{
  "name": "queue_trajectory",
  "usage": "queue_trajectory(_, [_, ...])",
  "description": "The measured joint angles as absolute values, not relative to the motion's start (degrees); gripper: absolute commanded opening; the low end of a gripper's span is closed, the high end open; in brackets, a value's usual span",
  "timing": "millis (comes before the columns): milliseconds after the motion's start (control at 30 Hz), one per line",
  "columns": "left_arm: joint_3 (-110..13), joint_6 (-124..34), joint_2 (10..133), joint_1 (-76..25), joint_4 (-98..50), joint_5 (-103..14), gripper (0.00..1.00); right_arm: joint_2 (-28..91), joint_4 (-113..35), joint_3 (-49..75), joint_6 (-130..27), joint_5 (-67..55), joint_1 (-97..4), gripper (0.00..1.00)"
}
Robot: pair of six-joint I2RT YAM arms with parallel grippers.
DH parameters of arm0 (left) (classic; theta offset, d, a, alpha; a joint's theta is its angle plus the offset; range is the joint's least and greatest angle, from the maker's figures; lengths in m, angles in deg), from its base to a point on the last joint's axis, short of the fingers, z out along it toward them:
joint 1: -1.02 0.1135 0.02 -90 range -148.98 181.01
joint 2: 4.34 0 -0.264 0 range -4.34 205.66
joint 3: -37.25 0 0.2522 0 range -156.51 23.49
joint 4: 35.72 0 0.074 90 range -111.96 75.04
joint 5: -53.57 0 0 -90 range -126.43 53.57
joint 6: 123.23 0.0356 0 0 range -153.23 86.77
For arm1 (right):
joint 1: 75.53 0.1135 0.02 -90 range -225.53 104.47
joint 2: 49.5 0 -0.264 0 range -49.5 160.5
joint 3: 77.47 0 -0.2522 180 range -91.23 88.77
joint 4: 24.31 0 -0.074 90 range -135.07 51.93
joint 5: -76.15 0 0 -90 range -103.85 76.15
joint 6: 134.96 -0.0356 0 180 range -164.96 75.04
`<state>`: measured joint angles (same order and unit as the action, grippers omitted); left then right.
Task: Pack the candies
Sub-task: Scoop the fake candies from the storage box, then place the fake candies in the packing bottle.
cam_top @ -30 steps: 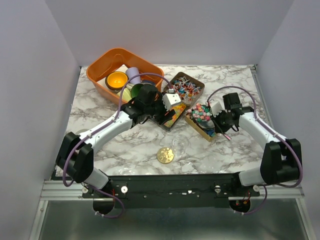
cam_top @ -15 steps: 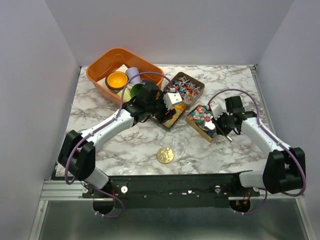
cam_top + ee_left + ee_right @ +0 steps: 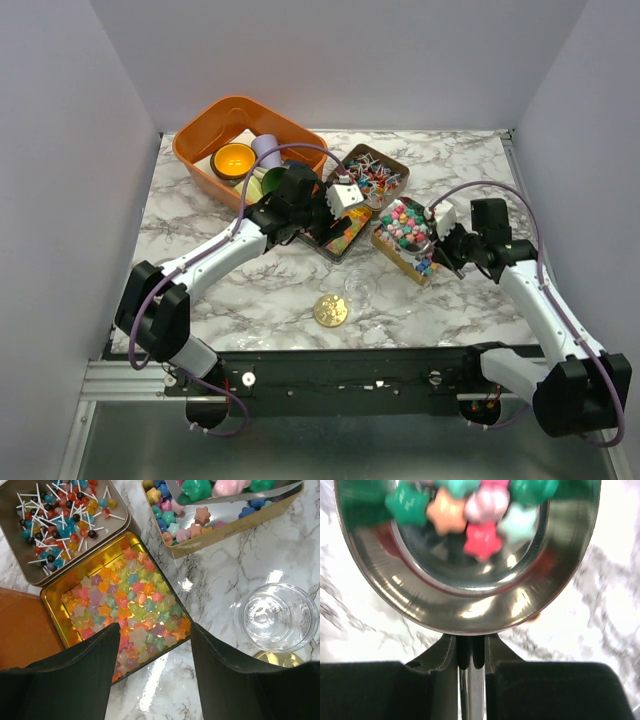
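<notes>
My right gripper (image 3: pixel 452 246) is shut on the handle of a metal spoon (image 3: pixel 470 600). The spoon holds a heap of star candies (image 3: pixel 480 535) in pink, green, orange and white. It hangs over the gold box (image 3: pixel 412 262) of mixed candies, and it also shows at the top of the left wrist view (image 3: pixel 235 495). My left gripper (image 3: pixel 155 680) is open and empty. It hovers over the near edge of the gold tin (image 3: pixel 55 600) full of pastel star candies (image 3: pixel 132 610). A clear glass jar (image 3: pixel 360 287) stands empty near the front.
A grey tin of lollipops (image 3: pixel 372 172) lies behind the gold tin. An orange bin (image 3: pixel 205 135) with cups and bowls stands at the back left. A flat gold disc (image 3: pixel 331 310) lies beside the jar.
My right arm has drawn back to the right and lifted the spoon, loaded with candies, up out of the gold box. The left arm has barely moved.
</notes>
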<state>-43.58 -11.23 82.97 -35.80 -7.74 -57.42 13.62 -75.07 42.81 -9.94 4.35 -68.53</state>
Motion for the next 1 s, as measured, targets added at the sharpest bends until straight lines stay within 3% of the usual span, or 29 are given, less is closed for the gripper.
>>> queue_trajectory(367, [-43.07, -12.24, 80.11, -34.91, -7.85, -55.24, 0.71, 17.44, -73.05, 41.63, -8.67, 11.28, -68.53, 0.01])
queue_trajectory(800, [-43.36, -21.63, 76.0, -24.07, -2.45, -49.73, 0.77, 22.69, -93.88, 21.11, 9.34, 9.72, -67.61, 0.01])
queue_trajectory(1000, [-42.33, -22.81, 71.98, -22.1, 1.04, -48.13, 0.78, 24.0, -98.12, 19.12, 15.05, 6.23, -60.46, 0.01])
